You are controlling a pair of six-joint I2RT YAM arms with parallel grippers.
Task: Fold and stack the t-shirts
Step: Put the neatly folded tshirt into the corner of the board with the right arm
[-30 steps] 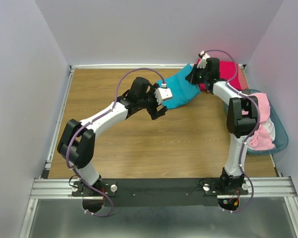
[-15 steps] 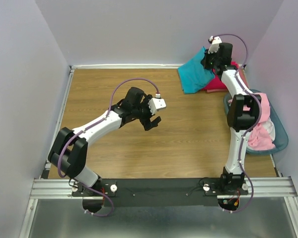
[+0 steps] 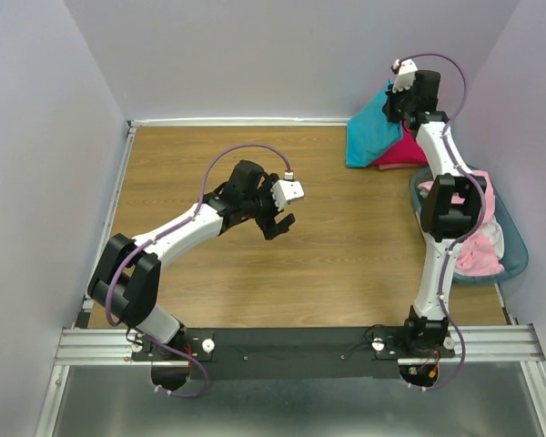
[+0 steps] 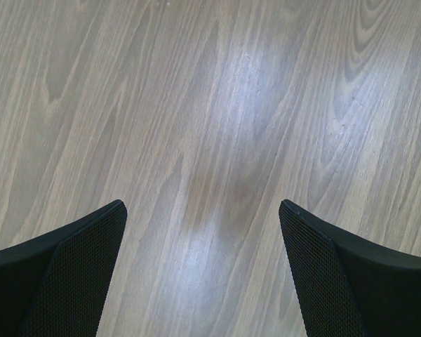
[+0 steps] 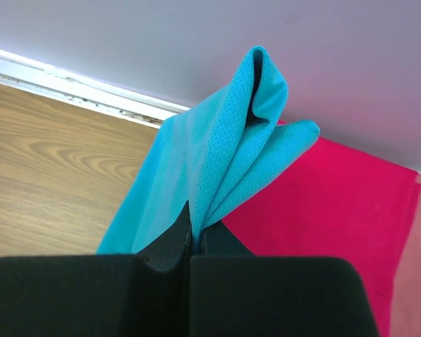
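A folded teal t-shirt (image 3: 371, 130) hangs at the back right corner, pinched by my right gripper (image 3: 396, 106), which is shut on its bunched edge (image 5: 228, 168). Under and beside it lies a crimson-pink t-shirt (image 3: 402, 150) (image 5: 337, 210), with a salmon edge (image 5: 410, 281) showing at its right. My left gripper (image 3: 280, 221) hovers over bare wood mid-table, open, with nothing between its fingers (image 4: 77, 274). Light pink t-shirts (image 3: 478, 241) sit in the basket on the right.
A blue-tinted plastic basket (image 3: 514, 264) stands against the right wall, partly behind the right arm. Pale walls close the table at the back (image 3: 255, 120), left and right. Bare wooden tabletop (image 3: 337, 246) lies between the arms.
The right gripper has carried the teal t-shirt up and toward the back right corner, over the crimson-pink one. The left gripper let go of it earlier, pulled back, then stayed put.
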